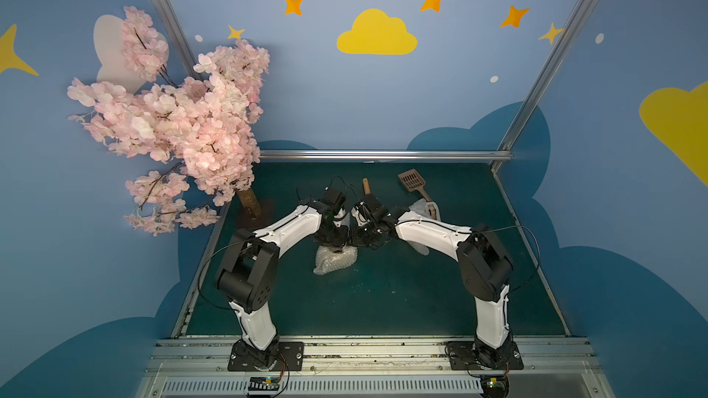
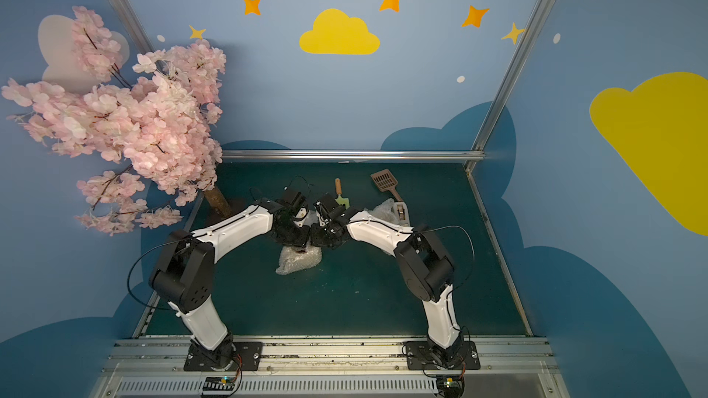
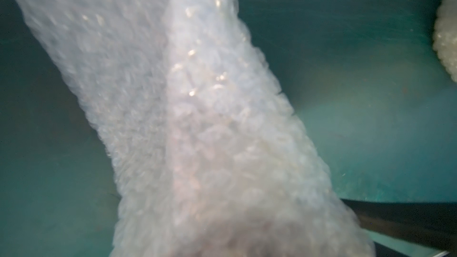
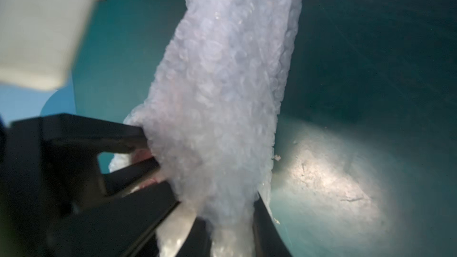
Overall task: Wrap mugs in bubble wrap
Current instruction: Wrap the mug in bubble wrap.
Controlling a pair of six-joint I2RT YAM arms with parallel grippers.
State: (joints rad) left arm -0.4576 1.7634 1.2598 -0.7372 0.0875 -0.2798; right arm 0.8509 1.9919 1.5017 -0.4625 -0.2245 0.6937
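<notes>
In both top views a crumpled bundle of bubble wrap [image 1: 335, 260] [image 2: 299, 260] lies mid-table, and both arms meet just above it. A dark red spot [image 1: 338, 251] at its top is the only sign of a mug; the rest is hidden. My left gripper [image 1: 333, 237] is buried in the wrap [image 3: 197, 119], which covers its jaws in the left wrist view. My right gripper [image 4: 230, 218] is shut on a bunched strand of the same wrap [image 4: 222, 95]. A second bubble wrap sheet [image 1: 419, 208] lies behind the right forearm.
A pink blossom tree [image 1: 172, 120] stands at the back left with its trunk [image 1: 249, 202] on the mat. At the back are a wooden-handled tool [image 1: 366, 185] and a brown slotted scoop [image 1: 413, 181]. A cream object [image 1: 433, 210] lies beside the second sheet.
</notes>
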